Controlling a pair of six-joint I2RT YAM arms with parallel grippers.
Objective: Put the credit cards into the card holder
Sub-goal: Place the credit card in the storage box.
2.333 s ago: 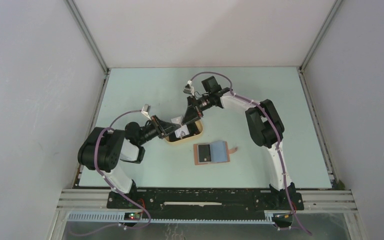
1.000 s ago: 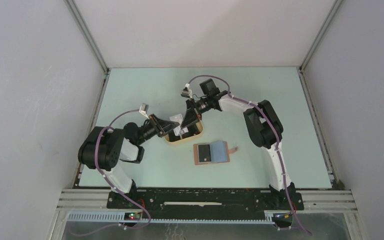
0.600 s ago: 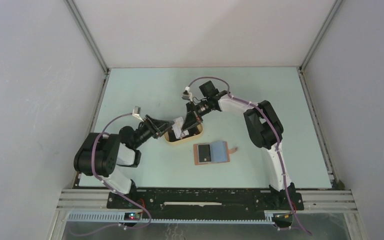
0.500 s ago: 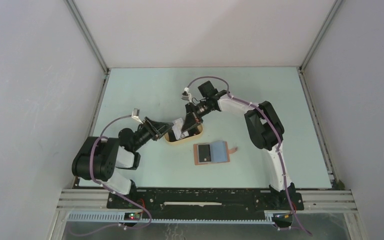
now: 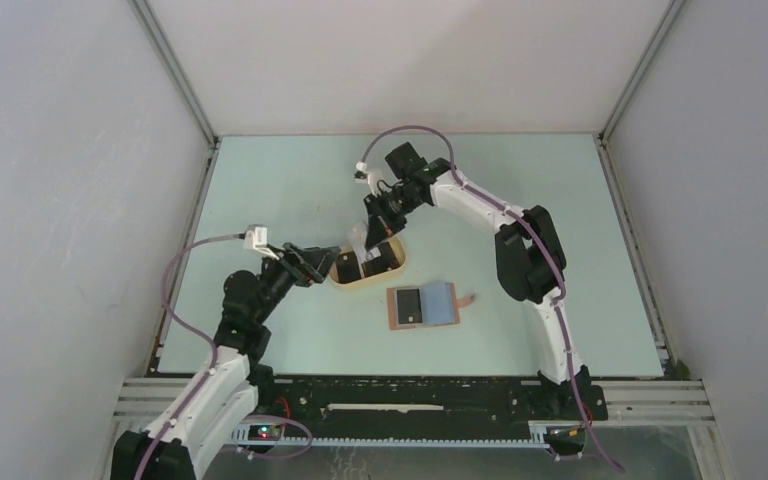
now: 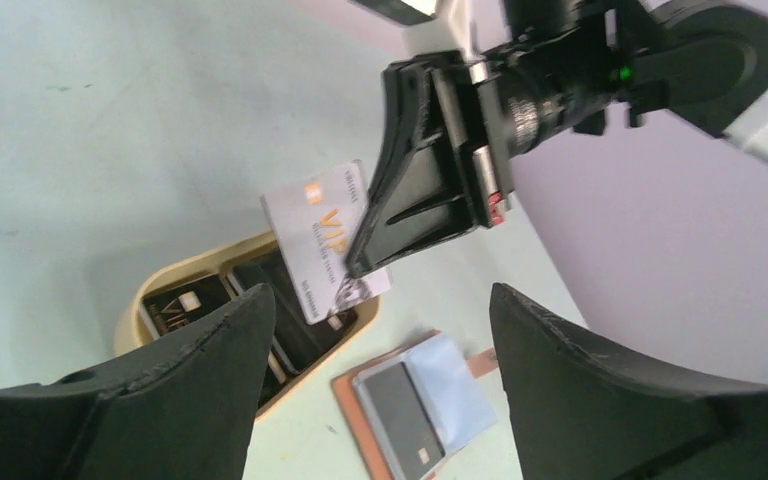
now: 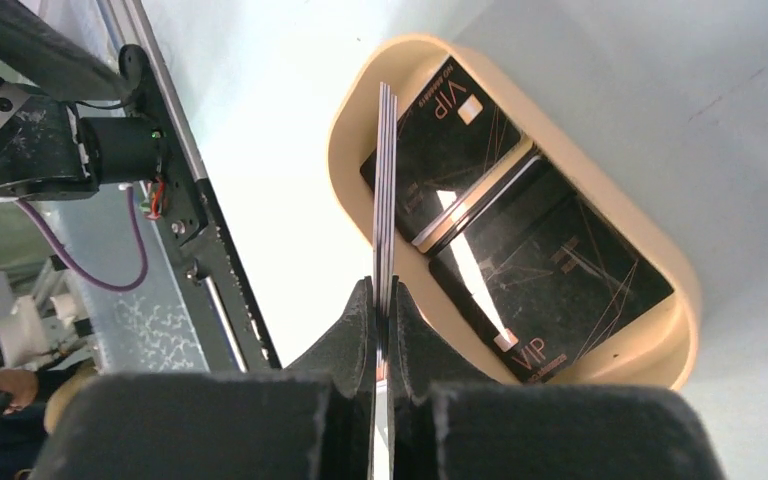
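Observation:
My right gripper [image 5: 366,243] is shut on a pale grey-white credit card [image 6: 322,238] marked VIP and holds it tilted above the tan oval tray [image 5: 348,280]. In the right wrist view that card [image 7: 385,170] shows edge-on, pinched between the fingers [image 7: 360,320]. Black credit cards [image 7: 550,265] lie in the tray. The card holder [image 5: 423,304] lies unfolded to the tray's near right, with a dark grey card [image 6: 400,408] in its light blue pocket [image 6: 452,385]. My left gripper [image 5: 312,263] stands open and empty, left of the tray.
The tan oval tray [image 6: 192,272] sits mid-table with both grippers close around it. The enclosure's grey walls stand on three sides. The card holder's snap tab [image 5: 469,298] points right.
My left gripper has opened, let go of the pale card and drawn back to the left as its arm folded toward the base. The right gripper keeps the card and has shifted slightly.

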